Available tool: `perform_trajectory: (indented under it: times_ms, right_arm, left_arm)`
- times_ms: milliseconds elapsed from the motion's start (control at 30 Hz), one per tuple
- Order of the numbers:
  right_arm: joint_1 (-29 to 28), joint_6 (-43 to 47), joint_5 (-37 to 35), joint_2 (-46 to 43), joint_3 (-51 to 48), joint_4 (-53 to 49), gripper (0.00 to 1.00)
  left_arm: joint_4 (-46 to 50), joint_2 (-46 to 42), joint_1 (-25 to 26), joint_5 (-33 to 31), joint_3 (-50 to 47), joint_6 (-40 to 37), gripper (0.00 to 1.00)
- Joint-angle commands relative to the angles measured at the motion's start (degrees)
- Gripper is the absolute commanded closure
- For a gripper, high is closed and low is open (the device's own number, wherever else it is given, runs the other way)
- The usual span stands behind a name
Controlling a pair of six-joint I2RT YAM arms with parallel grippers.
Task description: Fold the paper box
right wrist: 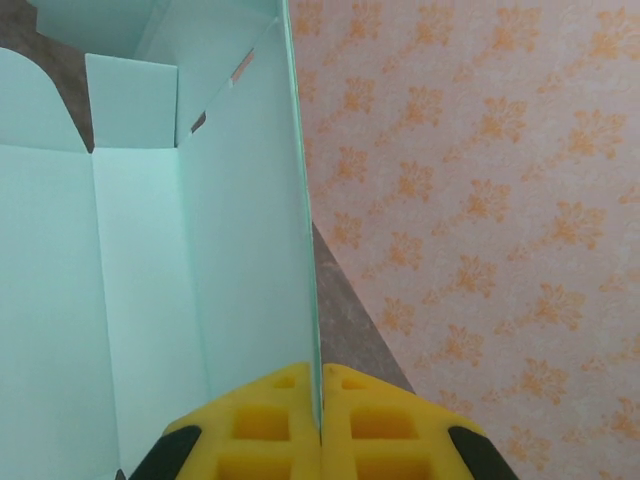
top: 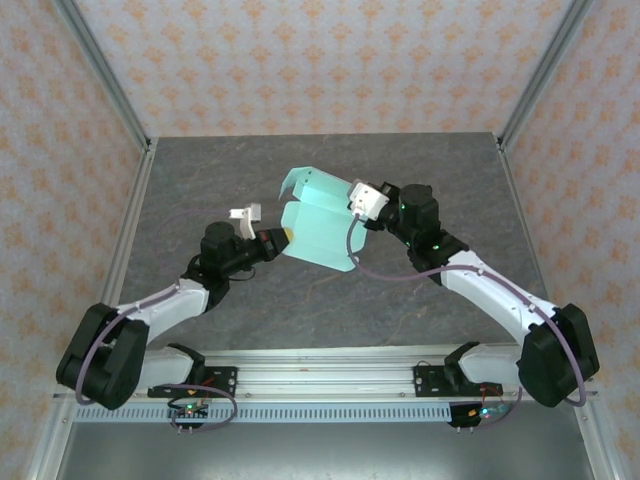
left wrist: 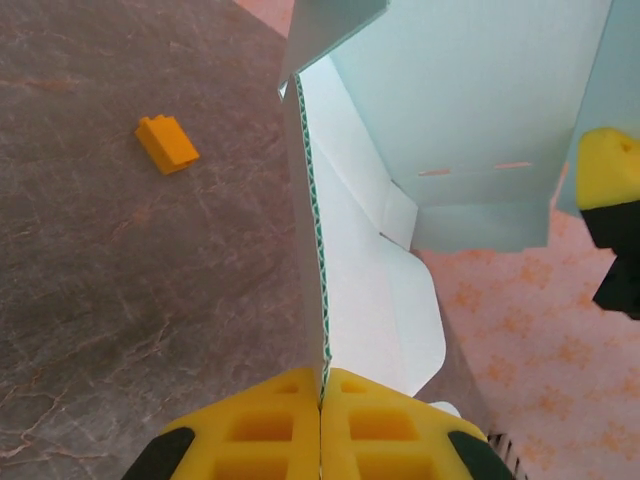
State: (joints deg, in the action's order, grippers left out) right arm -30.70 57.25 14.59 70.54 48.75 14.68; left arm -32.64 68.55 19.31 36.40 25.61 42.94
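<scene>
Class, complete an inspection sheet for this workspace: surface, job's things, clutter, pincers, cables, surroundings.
Surface: grey marbled table.
Job's things: mint paper box, partly folded, flaps still open.
Clutter: small orange block lying on the table.
Pincers: left pincer shut on one panel edge of the box; right pincer shut on another panel.
Cables: thin cables run along both arms.
Surroundings: floral-patterned walls and metal frame posts.
</scene>
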Motion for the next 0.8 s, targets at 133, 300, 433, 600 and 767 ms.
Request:
perform_trajectory:
  times_ms: [133,300,433,600,767]
  right_arm:
    - [-0.1,-5.8,5.3,-1.1,1.5,0.5,1.0]
    - [0.0,-6.0,8.0,-1.3,4.4,-4.4,1.0]
    - [1.6,-8.2,12.7,-1.7,7.3,-9.6,1.0]
    - [3.6,-10.7,17.8,-1.6,10.2,-14.4,1.0]
    - [4.0,-9.8,19.4,-1.4,11.8,-18.2,1.0]
  left_arm:
    - [10.1,-5.5,-2.0,-3.7,3.6,-4.2,0.72]
    - [13.3,-5.5,-5.0,-4.1,4.5,-7.9,0.6]
    - [15.8,-4.9,-7.6,-4.2,5.8,-11.6,0.49]
    - [14.5,-0.7,-7.8,-0.1,7.5,-14.6,0.46]
    - [10.3,0.0,-7.9,3.4,7.8,-14.9,0.51]
